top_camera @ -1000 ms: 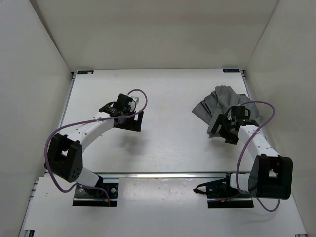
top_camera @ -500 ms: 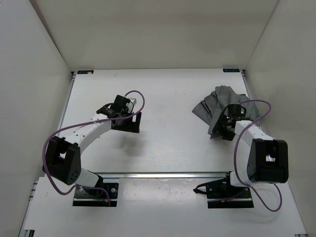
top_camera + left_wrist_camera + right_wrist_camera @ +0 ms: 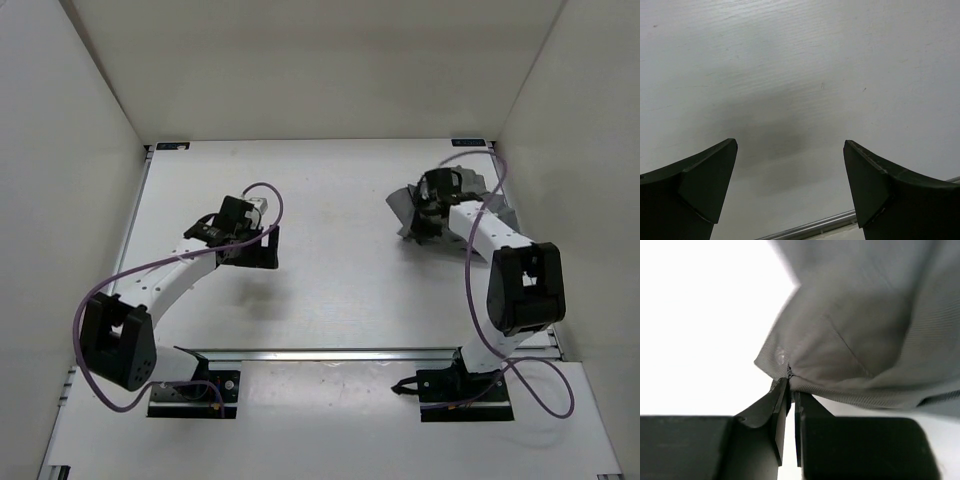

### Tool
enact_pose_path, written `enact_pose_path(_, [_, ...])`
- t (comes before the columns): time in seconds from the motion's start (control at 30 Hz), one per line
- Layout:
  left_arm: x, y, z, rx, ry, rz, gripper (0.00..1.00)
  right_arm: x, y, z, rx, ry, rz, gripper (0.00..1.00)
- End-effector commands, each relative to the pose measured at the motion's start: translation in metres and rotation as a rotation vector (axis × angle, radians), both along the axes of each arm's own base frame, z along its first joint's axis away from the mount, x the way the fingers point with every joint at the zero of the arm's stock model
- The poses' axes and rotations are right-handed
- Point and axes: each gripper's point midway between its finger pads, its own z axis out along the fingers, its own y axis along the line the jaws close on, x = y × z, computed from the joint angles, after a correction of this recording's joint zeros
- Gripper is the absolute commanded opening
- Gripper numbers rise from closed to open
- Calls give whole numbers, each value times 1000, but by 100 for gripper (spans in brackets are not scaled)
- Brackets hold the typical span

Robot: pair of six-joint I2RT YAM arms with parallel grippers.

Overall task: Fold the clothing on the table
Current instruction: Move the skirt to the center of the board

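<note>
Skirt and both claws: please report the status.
Right claw shut on skirt edge. Left claw open, empty, above table. Skirt crumpled, not folded. Nothing in the way.

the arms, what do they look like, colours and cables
The left arm and right arm both have white links, blocky black joints and a loose purple cable. The left claw and right claw are black, with flat wedge-shaped fingers.
</note>
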Motion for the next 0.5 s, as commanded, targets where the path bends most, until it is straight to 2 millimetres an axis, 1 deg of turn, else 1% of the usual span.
enact_pose_path(0.0, [11, 8, 17, -69, -96, 50, 99, 21, 81, 68, 87, -131, 248, 0])
enact_pose_path(0.03, [15, 9, 24, -86, -129, 52, 99, 19, 92, 77, 92, -138, 279, 0])
enact_pose_path(0.07, [17, 15, 22, -85, -134, 67, 98, 17, 116, 95, 102, -171, 343, 0])
enact_pose_path(0.1, [24, 23, 29, -87, -163, 88, 99, 8, 142, 113, 131, -180, 409, 0])
enact_pose_path(0.13, [33, 31, 39, -87, -196, 126, 98, 3, 158, 132, 144, -202, 457, 0])
enact_pose_path(0.17, [38, 37, 45, -91, -217, 148, 99, -11, 185, 142, 175, -202, 536, 0])
enact_pose_path(0.2, [47, 41, 58, -104, -256, 167, 99, -14, 199, 171, 190, -246, 574, 0])
enact_pose_path(0.23, [57, 43, 73, -120, -301, 175, 99, -26, 218, 179, 196, -244, 633, 0])
enact_pose_path(0.27, [62, 49, 81, -122, -325, 196, 99, -29, 240, 211, 230, -310, 707, 0])
enact_pose_path(0.3, [70, 52, 99, -129, -378, 215, 98, -28, 249, 246, 252, -376, 724, 0])
enact_pose_path(0.33, [76, 52, 113, -135, -410, 224, 99, -27, 250, 260, 254, -395, 722, 0])
enact_pose_path(0.37, [80, 53, 120, -143, -420, 227, 98, -15, 246, 289, 280, -462, 695, 0])
enact_pose_path(0.4, [85, 49, 139, -151, -454, 219, 99, -10, 242, 309, 303, -499, 670, 0])
enact_pose_path(0.43, [89, 45, 150, -153, -469, 203, 99, 3, 226, 322, 307, -546, 624, 0])
enact_pose_path(0.47, [91, 39, 161, -157, -489, 181, 99, 16, 212, 328, 296, -586, 584, 0])
